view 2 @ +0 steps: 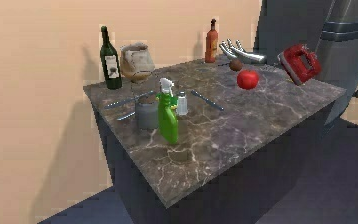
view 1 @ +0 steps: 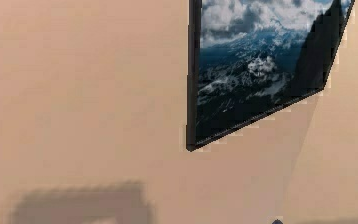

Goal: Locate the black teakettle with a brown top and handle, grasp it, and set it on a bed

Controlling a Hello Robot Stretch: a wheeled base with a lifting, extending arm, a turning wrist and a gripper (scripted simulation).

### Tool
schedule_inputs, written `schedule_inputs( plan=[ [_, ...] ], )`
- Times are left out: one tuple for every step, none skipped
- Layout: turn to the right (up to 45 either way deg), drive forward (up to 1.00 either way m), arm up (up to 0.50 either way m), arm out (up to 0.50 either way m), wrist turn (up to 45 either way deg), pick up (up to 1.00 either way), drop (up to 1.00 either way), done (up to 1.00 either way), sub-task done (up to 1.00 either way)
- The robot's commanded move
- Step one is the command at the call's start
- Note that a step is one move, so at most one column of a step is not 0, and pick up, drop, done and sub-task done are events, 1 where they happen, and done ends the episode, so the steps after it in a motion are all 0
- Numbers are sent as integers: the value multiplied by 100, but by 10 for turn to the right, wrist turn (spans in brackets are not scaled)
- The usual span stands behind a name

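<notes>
Painting (view 1: 262, 65), fridge (view 2: 322, 25) cut by top edges.

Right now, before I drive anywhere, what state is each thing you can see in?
dark wine bottle: upright on the counter, at its far left corner
green spray bottle: upright, nozzle on
grey cup: upright, close beside the spray bottle
orange bottle: upright at the far edge
red round fruit: lying alone
red appliance: on the far right corner
framed mountain picture: hanging on the wall

Forward close on wall (view 1: 87, 90), side above counter (view 2: 262, 120)
</notes>
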Motion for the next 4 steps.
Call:
schedule_inputs(
  plan=[
    [0, 0, 50, 0, 0, 0, 0, 0, 0],
    [0, 0, 38, 0, 0, 0, 0, 0, 0],
    [0, 0, 0, 38, 0, 0, 0, 0, 0],
    [0, 0, 0, 0, 450, 0, 0, 0, 0]
  ],
)
